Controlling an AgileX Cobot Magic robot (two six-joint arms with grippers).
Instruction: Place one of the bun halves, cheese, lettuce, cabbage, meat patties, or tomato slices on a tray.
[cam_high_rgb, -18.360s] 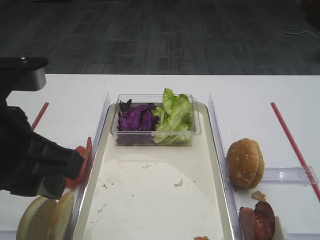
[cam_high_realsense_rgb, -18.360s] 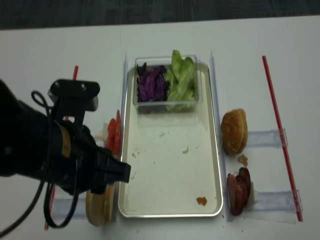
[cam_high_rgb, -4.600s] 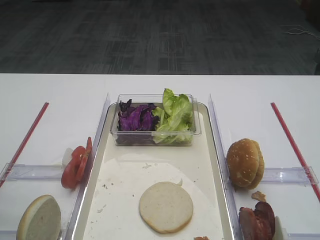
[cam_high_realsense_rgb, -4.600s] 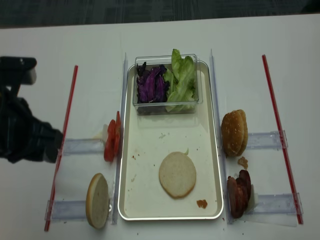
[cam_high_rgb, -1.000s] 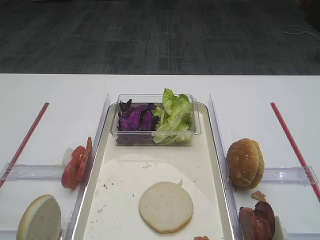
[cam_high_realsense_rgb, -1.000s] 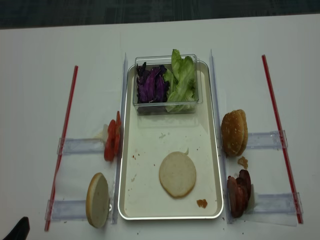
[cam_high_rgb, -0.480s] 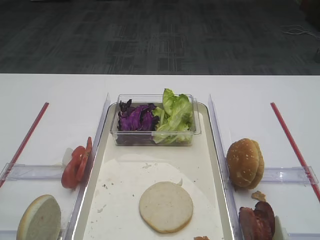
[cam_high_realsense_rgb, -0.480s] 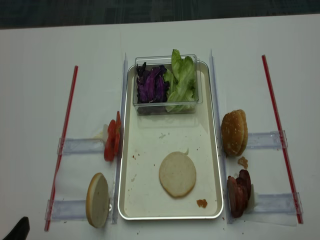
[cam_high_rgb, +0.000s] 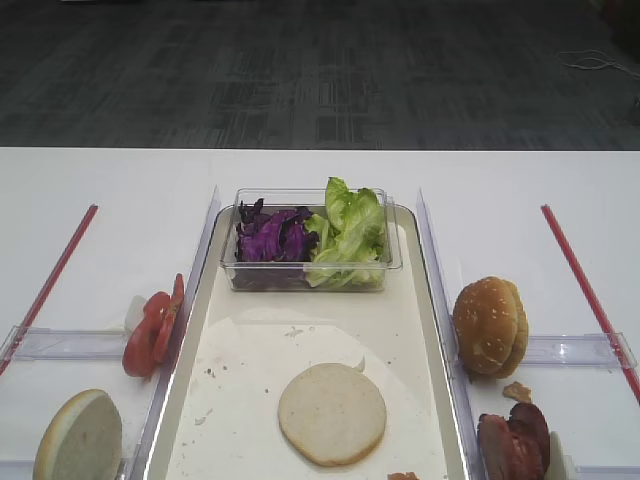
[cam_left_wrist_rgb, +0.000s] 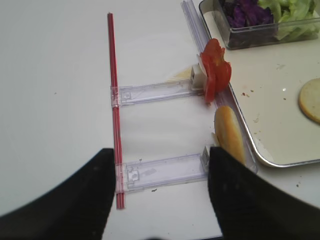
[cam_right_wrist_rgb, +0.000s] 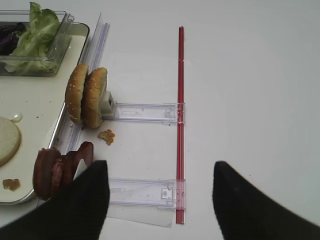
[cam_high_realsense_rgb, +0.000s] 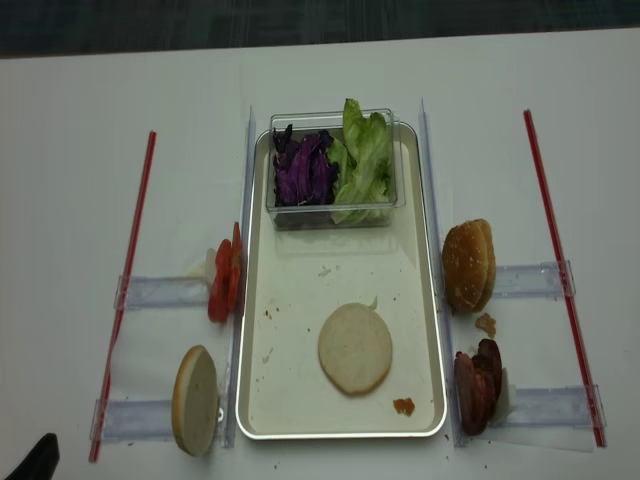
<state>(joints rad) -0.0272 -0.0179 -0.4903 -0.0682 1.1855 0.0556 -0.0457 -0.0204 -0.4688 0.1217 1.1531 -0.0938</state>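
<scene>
White worktop (cam_high_rgb: 110, 190); pale cream bun half (cam_high_realsense_rgb: 354, 348) lies flat on the tray (cam_high_realsense_rgb: 262, 415), ahead-right of the wide-open left hand (cam_left_wrist_rgb: 160, 200); right hand (cam_right_wrist_rgb: 157, 200) gapes too, fingertips cut off; patties (cam_right_wrist_rgb: 55, 170) beside it.

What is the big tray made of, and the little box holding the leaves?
The tray looks like metal: its raised rim is silvery and shines, while its floor is pale and crumb-speckled. The little box seems to be clear plastic, since the lettuce and cabbage show through its walls.
</scene>
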